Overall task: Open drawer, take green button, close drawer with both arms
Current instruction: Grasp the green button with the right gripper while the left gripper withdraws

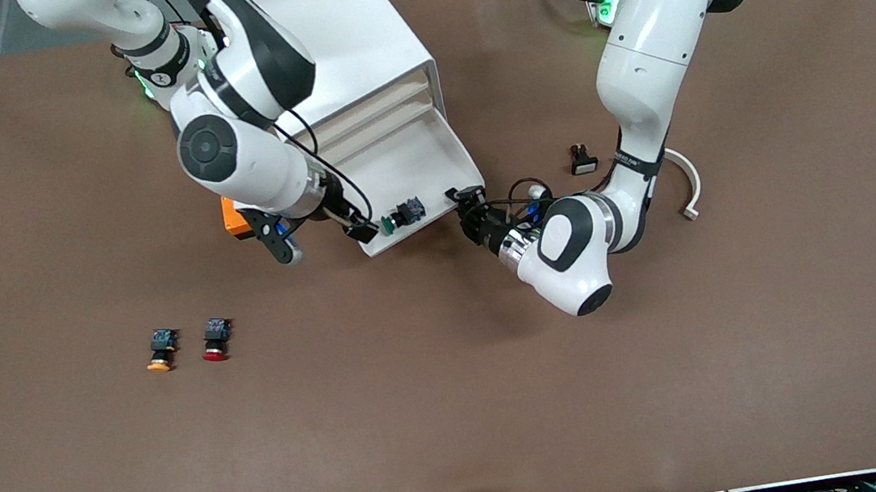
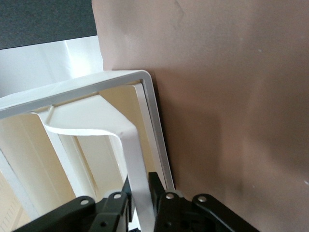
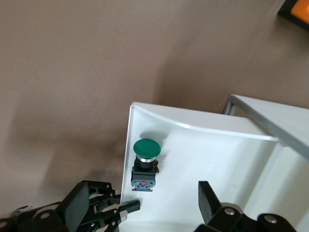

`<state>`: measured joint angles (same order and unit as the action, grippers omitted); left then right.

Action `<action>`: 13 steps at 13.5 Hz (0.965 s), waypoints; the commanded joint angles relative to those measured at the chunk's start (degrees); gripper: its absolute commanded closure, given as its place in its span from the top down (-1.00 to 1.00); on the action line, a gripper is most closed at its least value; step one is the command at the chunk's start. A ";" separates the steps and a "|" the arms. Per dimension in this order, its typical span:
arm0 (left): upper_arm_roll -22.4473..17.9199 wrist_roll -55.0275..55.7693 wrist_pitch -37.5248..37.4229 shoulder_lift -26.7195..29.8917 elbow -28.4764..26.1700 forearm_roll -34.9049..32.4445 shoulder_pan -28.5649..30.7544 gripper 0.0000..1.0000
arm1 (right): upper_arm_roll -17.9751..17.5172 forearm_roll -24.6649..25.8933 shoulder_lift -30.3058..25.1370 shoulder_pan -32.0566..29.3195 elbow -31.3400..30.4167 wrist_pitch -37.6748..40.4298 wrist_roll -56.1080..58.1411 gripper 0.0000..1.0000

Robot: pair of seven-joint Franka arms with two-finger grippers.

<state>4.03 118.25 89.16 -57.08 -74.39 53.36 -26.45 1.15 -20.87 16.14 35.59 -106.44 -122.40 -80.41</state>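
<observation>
Both grippers checked: my right gripper (image 3: 140, 203) hung spread directly over the button (image 3: 144, 163) in the drawer (image 1: 426, 163); left gripper (image 2: 140, 193) had its front wall between the fingers.

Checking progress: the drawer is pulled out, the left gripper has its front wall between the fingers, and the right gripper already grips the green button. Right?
Not quite. In the right wrist view the right gripper is open, and the green button lies untouched in the drawer. The left gripper does have the drawer's front wall between its fingers.
</observation>
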 commanded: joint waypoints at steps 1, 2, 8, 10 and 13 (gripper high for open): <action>-1.73 -1.97 3.74 -0.22 0.57 -0.97 -0.44 0.99 | 0.44 1.36 2.13 2.20 -0.34 -3.71 -2.47 0.99; -3.48 -1.97 3.74 0.22 0.57 -0.89 -0.53 0.99 | 0.52 1.45 3.27 2.55 -0.34 -5.03 -3.16 0.99; -10.52 -2.15 1.37 5.31 0.65 -8.24 1.23 0.99 | 0.52 5.14 8.63 5.80 -0.08 -11.62 -7.82 0.99; -10.53 -2.15 0.05 6.54 0.65 -15.00 1.05 0.99 | 0.61 5.57 10.05 6.60 0.27 -13.04 -8.71 0.99; -10.88 -7.65 -0.13 8.73 1.97 -17.31 2.80 0.99 | 0.61 5.67 10.31 7.30 0.27 -13.39 -8.80 0.99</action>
<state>-6.24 114.63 89.61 -50.70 -72.46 38.01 -24.27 1.22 -16.67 26.12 41.89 -106.70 -135.40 -87.44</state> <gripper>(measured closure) 0.000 0.004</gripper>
